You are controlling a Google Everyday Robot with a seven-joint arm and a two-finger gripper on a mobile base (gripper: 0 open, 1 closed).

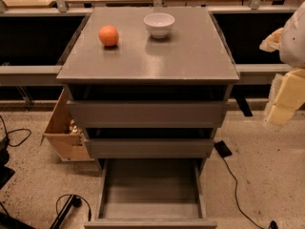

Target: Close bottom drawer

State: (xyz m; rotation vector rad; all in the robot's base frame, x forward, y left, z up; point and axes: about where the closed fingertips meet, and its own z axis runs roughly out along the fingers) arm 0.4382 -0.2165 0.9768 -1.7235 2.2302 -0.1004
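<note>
The grey cabinet (147, 56) stands in the middle with three drawers. The bottom drawer (150, 191) is pulled far out toward me; its shallow grey tray is empty and its front (150, 223) lies at the lower edge of the view. The middle drawer front (148, 148) and the top drawer front (147, 113) stick out only a little. My gripper (285, 101), cream-coloured, hangs at the right edge, higher than the cabinet top, to the right of the cabinet and touching nothing.
An orange ball (108, 35) and a white bowl (159, 24) sit on the cabinet top. A cardboard box (64, 130) stands on the floor at the cabinet's left. Black cables (238, 190) run over the speckled floor on both sides.
</note>
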